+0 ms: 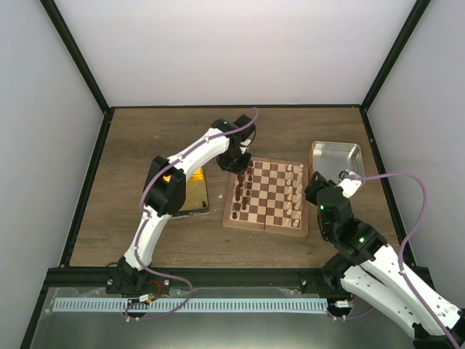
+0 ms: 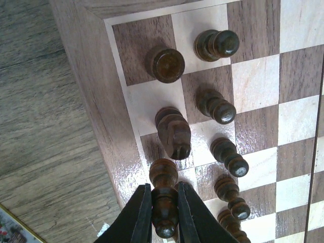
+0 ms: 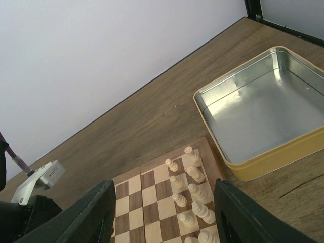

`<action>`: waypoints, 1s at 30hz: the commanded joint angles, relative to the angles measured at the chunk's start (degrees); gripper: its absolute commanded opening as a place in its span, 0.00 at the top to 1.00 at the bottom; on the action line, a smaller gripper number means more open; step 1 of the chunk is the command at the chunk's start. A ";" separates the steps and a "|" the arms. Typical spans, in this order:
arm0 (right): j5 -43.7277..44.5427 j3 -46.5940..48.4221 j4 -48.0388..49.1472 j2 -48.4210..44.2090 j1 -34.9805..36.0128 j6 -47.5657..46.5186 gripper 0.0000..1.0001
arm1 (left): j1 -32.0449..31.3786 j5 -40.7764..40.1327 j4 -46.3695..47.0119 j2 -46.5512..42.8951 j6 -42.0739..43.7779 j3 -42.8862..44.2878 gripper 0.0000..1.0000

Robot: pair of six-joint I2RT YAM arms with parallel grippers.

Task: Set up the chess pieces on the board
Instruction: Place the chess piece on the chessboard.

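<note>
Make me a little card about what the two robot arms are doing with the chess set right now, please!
left gripper: shut on a dark piece, at the edge row of the board, next to the dark knight
right gripper: open, empty, above the cream pieces
dark rook: on the corner square
silver tin: empty, beside the board
gold tin: left of the board, partly hidden by the left arm
</note>
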 commanded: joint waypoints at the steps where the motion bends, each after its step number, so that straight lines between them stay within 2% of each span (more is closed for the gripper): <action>1: 1.05 -0.17 -0.42 -0.42 -0.34 0.58 0.45 | 0.59 2.78 1.07 1.36 1.26 1.18 0.90; 14: 0.52 -0.46 -0.38 -0.44 -0.36 1.32 0.45 | 1.55 4.33 1.56 1.90 1.56 1.01 0.89; 30: 0.57 -0.51 -0.01 -0.43 -0.34 1.05 0.44 | 1.76 5.12 2.39 1.81 1.87 -0.69 0.83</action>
